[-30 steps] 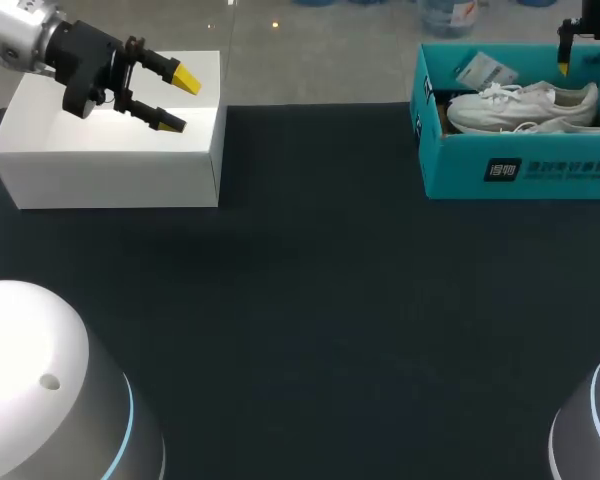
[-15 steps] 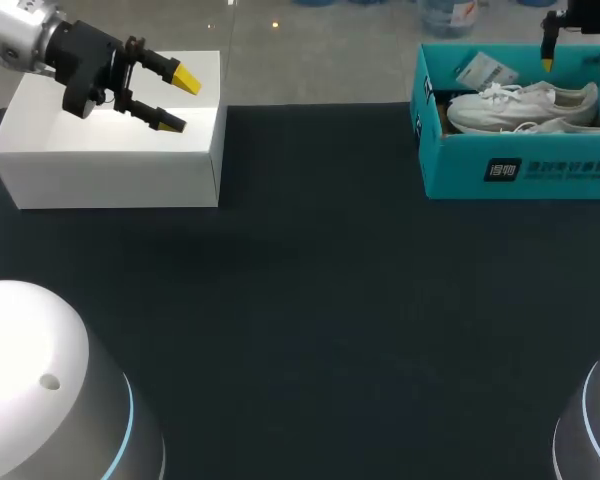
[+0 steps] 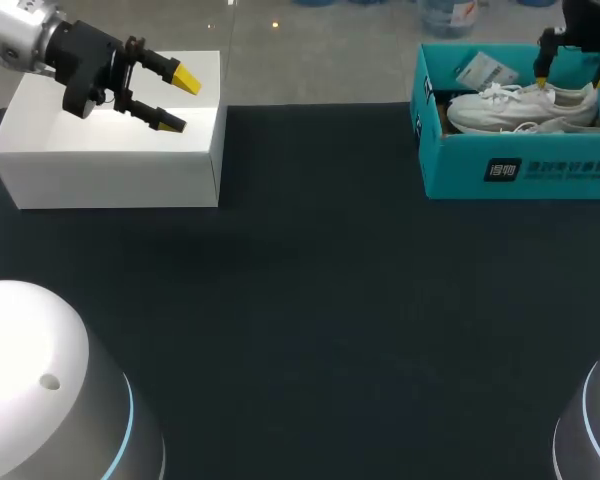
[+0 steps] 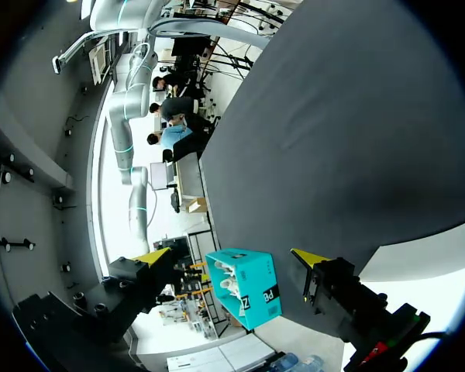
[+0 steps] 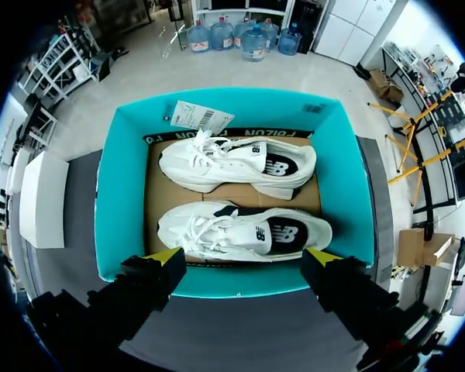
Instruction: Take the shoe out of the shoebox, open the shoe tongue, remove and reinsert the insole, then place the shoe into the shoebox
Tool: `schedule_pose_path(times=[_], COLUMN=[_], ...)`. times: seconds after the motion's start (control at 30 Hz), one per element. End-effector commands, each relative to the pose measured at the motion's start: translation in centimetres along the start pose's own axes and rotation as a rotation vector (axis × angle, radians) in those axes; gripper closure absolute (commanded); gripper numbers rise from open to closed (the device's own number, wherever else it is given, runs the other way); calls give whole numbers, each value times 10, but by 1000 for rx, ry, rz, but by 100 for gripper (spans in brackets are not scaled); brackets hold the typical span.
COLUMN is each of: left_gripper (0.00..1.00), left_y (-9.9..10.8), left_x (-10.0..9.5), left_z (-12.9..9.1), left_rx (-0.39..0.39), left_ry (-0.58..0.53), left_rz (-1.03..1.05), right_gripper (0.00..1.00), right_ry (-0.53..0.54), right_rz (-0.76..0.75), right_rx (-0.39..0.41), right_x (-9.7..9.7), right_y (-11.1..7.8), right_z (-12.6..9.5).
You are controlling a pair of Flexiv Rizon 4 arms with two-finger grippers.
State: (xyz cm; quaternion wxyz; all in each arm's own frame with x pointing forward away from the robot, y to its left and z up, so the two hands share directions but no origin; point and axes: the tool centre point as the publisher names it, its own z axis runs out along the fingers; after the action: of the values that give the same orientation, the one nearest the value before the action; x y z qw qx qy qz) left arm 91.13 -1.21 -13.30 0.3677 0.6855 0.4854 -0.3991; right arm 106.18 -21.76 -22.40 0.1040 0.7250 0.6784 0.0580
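Right tool [image 5: 244,257]: spread, empty, above teal shoebox [image 5: 108,209] | nearer shoe [image 5: 244,230]: upright inside | likely light, soft upper, stiffer sole; best pinched across heel or midfoot | left tool [image 3: 178,100]: released, over white box [image 3: 110,150]

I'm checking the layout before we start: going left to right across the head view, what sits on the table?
White box → bare stretch of dark table → teal shoebox holding the white shoes.
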Motion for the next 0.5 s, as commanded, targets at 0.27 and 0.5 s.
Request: schedule_pose_path(times=[0.27,0.5], left_gripper=[0,0], left_y=[24,45], left_x=[-44,-49], left_z=[-5,-6], left_rx=[-347,-559], left_ry=[204,243], left_rz=[-497,-1063], right_gripper=[0,0], right_ry=[7,32], right_rz=[-16,-23], right_rx=[5,66], right_x=[6,16], right_y=[-23,-45], right_z=[7,17])
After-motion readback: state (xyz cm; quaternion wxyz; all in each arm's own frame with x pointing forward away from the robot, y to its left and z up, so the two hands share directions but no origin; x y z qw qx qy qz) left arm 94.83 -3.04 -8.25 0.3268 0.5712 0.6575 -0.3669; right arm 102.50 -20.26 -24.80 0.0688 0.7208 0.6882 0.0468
